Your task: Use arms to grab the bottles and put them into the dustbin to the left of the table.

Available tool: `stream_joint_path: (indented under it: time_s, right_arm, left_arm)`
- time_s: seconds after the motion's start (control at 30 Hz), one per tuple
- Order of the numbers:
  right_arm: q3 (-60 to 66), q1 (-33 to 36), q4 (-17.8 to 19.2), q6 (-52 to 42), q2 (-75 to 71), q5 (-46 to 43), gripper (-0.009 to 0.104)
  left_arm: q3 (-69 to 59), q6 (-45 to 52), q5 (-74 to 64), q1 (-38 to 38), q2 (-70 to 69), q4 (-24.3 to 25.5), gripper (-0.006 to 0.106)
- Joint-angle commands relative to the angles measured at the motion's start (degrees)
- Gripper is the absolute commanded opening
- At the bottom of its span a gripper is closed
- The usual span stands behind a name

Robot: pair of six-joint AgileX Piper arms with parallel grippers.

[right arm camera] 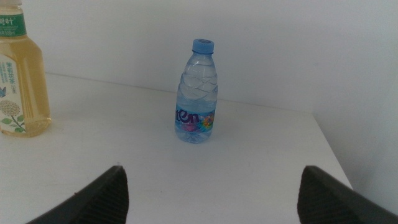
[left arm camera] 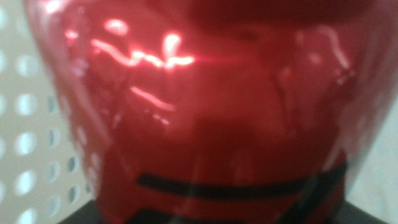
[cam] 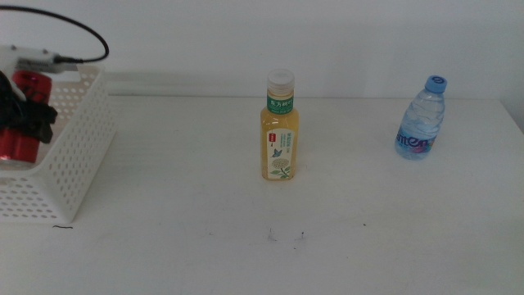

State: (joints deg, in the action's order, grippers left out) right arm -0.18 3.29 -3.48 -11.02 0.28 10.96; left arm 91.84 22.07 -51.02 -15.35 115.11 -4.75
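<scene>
The white perforated dustbin [cam: 78,156] stands at the left of the table [cam: 368,229]. Inside it my left gripper [cam: 31,115] is shut on the red soda can [cam: 16,143]. The can [left arm camera: 205,112] fills the left wrist view, with the dustbin wall [left arm camera: 25,143] beside it. The yellow tea bottle [cam: 280,131] stands upright mid-table. The small blue-capped water bottle [cam: 422,119] stands upright at the back right. My right gripper [right arm camera: 217,208] is open, well short of the water bottle [right arm camera: 198,93], with the tea bottle [right arm camera: 18,81] off to one side. It is out of the middle view.
A thick black cable [cam: 82,24] loops above the dustbin. A few dark specks [cam: 286,236] lie on the tabletop in front of the tea bottle. The table's back edge [right arm camera: 329,149] runs close behind the water bottle.
</scene>
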Motion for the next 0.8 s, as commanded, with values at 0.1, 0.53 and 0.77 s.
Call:
stream_joint_path:
  time_s: [0.1,0.53,0.77]
  right_arm:
    - [0.18,-0.49,0.35,-0.36,-0.28,-0.32,0.078]
    - [0.18,-0.49,0.35,-0.36,-0.28,-0.32,0.078]
    - [0.18,-0.49,0.35,-0.36,-0.28,-0.32,0.078]
  left_arm:
    - [0.8,1.03,2.3,-0.08,2.41,-0.84,0.025]
    - [0.8,-0.5,0.49,0.18,0.39,-1.18,0.094]
    - [-1.79,-2.83,-1.61,6.26,-12.99,-0.92,0.094]
